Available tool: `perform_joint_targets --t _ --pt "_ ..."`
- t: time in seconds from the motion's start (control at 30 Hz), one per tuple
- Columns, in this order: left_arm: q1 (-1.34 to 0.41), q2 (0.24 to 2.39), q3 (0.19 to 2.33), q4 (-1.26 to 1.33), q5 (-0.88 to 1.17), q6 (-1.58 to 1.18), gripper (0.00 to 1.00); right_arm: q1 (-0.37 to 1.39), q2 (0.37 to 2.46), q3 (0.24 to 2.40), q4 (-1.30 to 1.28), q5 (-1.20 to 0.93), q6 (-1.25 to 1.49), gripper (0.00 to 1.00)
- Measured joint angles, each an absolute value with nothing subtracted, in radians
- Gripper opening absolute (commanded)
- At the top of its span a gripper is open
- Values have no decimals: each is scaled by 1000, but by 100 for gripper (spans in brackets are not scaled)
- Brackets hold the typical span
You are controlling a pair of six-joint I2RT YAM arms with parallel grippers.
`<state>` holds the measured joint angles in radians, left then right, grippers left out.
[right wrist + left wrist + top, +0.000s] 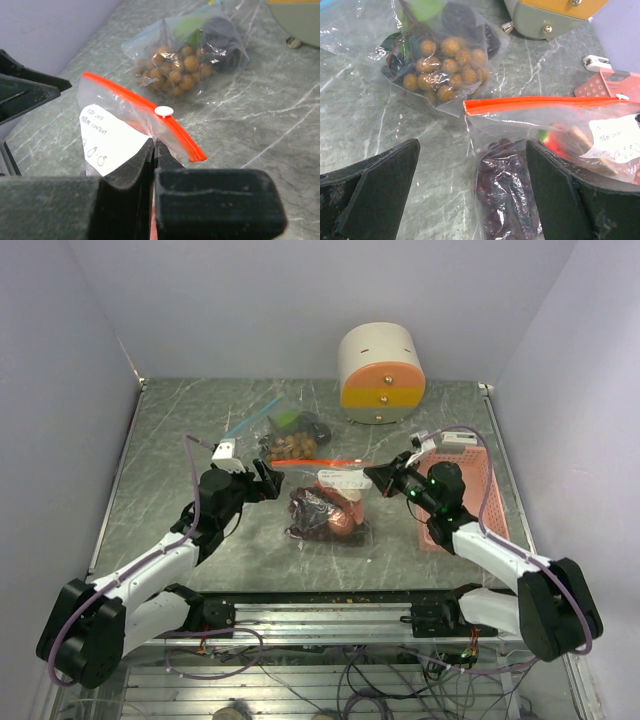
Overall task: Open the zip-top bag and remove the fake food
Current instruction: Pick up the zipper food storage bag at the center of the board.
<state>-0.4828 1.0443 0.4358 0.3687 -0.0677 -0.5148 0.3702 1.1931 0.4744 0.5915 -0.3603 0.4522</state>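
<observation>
The zip-top bag [325,502] with an orange zip strip [320,462] lies mid-table, its zip end raised. Inside it I see fake food: a dark purple grape bunch [505,190], a reddish-orange fruit [343,520] and a green piece [543,134]. My right gripper [154,145] is shut on the bag's plastic just under the zip [145,107], beside the white slider [164,111] and the paper label [110,135]. My left gripper [472,175] stands wide open at the bag's left edge. The purple grapes lie below and to the right of its fingers [375,185], which hold nothing.
A second bag [290,435] with a blue zip holds a tan-brown grape bunch [445,65] and dark and green pieces behind the first bag. A cream and orange round container [380,372] stands at the back. A pink perforated basket [480,490] sits at the right.
</observation>
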Motion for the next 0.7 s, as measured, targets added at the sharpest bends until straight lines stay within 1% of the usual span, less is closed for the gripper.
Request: perform_joint_targets --t 0.13,0.3,0.43,0.63,0.7 --pt "-484 993 409 393 -60 -506 98 369 1114 428 625 -401 416 0" --pt "-484 956 393 422 -51 -504 92 370 1032 428 630 -476 372 0" --pt "-484 956 380 463 -19 -505 82 370 973 428 631 -533 347 0" --pt "-484 964 344 566 78 -507 56 370 954 410 619 -556 323 0" --pt "-484 974 339 605 120 -508 52 370 953 409 605 -545 310 0"
